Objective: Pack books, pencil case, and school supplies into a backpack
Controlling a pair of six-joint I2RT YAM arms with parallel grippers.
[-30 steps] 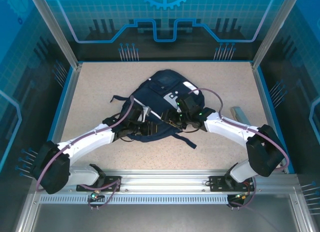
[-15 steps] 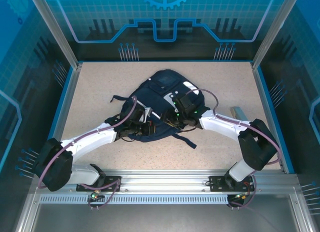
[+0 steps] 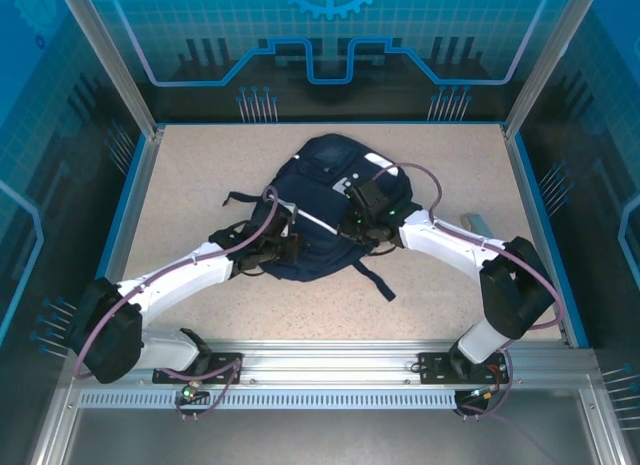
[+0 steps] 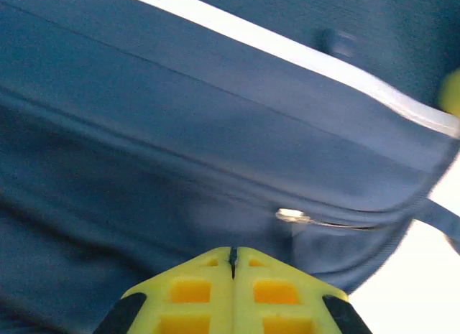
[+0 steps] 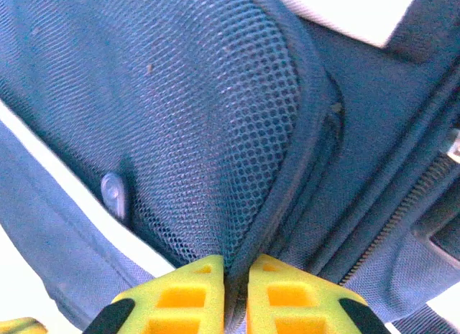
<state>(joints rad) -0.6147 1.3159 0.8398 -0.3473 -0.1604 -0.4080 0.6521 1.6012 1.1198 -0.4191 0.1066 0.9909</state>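
A: Left gripper (image 4: 232,256): fingers together against the near-left side of the backpack (image 3: 315,190). Can't tell if fabric is pinched.
B: Right gripper (image 5: 236,266)?
A: Clamped on the mesh pocket (image 5: 215,118) edge piping, right side.
B: Bag location?
A: Lying mid-table (image 3: 200,185), straps trailing near and left.

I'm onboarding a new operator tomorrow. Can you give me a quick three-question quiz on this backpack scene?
1. True or false: the right fingers pinch a seam of the backpack beside its mesh pocket.
2. The left fingers are: A) wide open, B) shut together, C) holding a book.
3. Fill in: in the left wrist view, the stripe across the backpack is ____.
Key: 1 true; 2 B; 3 white.
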